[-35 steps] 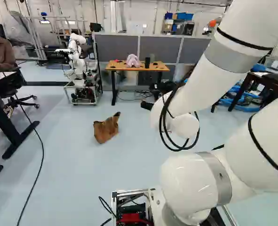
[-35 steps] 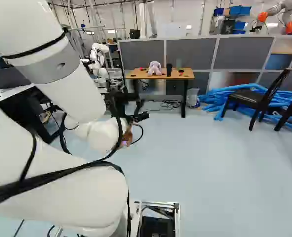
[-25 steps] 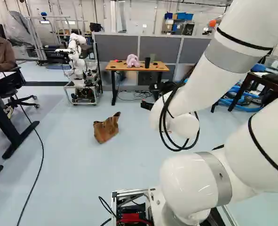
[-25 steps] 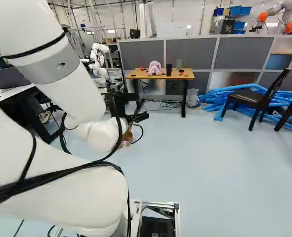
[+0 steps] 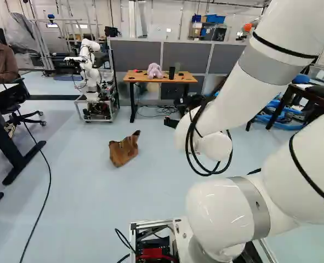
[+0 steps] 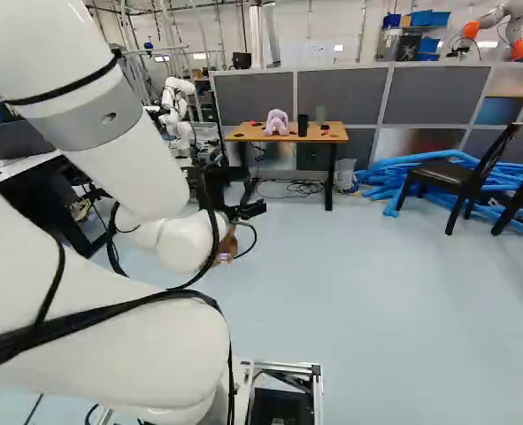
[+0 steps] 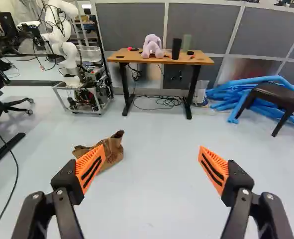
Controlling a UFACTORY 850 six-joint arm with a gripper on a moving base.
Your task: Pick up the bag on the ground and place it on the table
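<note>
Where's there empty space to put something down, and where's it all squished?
The biggest bare patch is the floor between the bag and blue tubes, before the table. The table's end nearer the tubes has a little room. It's crowded mid-table, around the pink toy and black cup, and below, where cables coil.

1. Bag (image 7: 115, 149), ahead of the gripper (image 6: 250, 211): partly covered by one finger (image 7: 90, 168) in the wrist view; mostly concealed behind the arm (image 6: 128, 164) in the right base view. Contents: not determinable.
2. Gripper, left base view: largely obscured by the arm.
3. Small dark items (image 7: 190, 53) on the table (image 7: 206, 60), well ahead of the gripper: too small to identify.
4. Chair (image 7: 277, 97), ahead and to the gripper's right: cut off by the wrist view's edge.
</note>
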